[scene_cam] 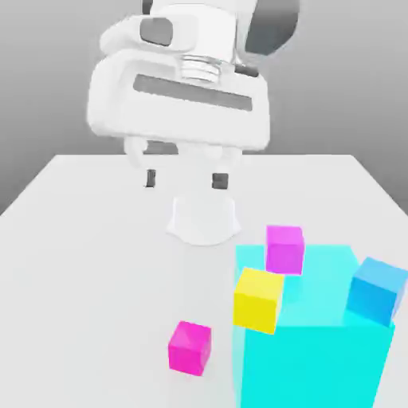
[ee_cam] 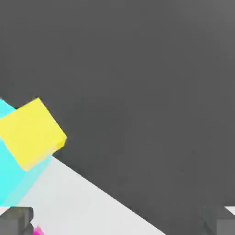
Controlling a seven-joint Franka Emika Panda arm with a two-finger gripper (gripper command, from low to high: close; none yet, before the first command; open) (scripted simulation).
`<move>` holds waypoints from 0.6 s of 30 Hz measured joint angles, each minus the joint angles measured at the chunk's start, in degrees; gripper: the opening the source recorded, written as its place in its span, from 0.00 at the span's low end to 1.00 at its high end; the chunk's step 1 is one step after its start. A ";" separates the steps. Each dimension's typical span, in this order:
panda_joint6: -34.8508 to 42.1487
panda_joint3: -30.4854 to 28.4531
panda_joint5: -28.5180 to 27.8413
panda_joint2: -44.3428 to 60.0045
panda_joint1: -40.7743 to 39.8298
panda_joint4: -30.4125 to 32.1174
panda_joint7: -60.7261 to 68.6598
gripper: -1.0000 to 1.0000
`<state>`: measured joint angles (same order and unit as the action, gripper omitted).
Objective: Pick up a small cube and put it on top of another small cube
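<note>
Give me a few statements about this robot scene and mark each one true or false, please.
1. The pincer is open, with nothing between its tips. True.
2. The small hot-pink cube sits on top of the big cyan block. False: it lies on the pale surface beside the block.
3. The small yellow cube and the small blue cube are different colours from the block. True.
4. One small cube is already stacked on the hot-pink one. False: nothing rests on it.
</note>
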<state>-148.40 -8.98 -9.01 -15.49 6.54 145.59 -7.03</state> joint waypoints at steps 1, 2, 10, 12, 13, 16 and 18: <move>-1.01 -0.64 0.15 1.71 0.39 0.80 2.66 0.50; -2.01 -1.21 0.44 3.43 0.75 1.60 5.44 0.50; -10.02 -2.51 8.29 17.26 1.94 8.02 31.56 0.50; -12.29 -1.04 11.47 20.86 1.02 9.03 37.70 0.50; -13.79 -0.23 12.82 22.85 0.45 8.95 39.32 0.50; -18.69 2.60 15.98 29.00 -1.70 8.06 42.22 0.50; -21.83 4.20 17.46 32.86 -2.96 7.39 43.45 0.00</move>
<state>-170.23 -4.79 8.45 17.38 3.59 152.98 36.42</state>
